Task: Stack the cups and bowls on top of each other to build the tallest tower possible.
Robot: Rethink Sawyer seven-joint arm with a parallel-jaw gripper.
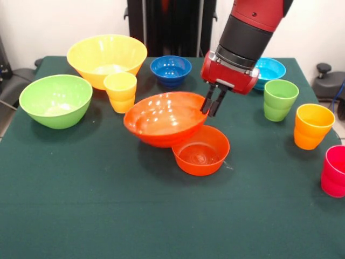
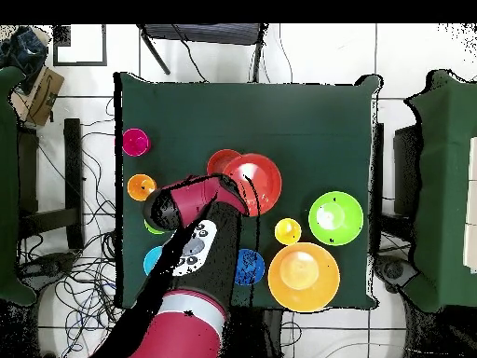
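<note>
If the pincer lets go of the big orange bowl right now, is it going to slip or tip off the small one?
Probably yes. The large orange bowl is tilted, held up by the pincer partly over the small orange bowl rather than centred, so it may slide off. Its glossy plastic looks slippery and light, so a nudge could shift it. The pincer grips only its thin rim, so it may pivot.

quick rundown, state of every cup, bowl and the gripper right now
large orange plastic bowl: tilted, gripped at rim, held in the air partly over small orange bowl
small orange plastic bowl: upright, partly covered
gripper: shut on large bowl's rim
yellow cup, green cup, orange-yellow cup, pink-red cup: upright, unstacked
</note>
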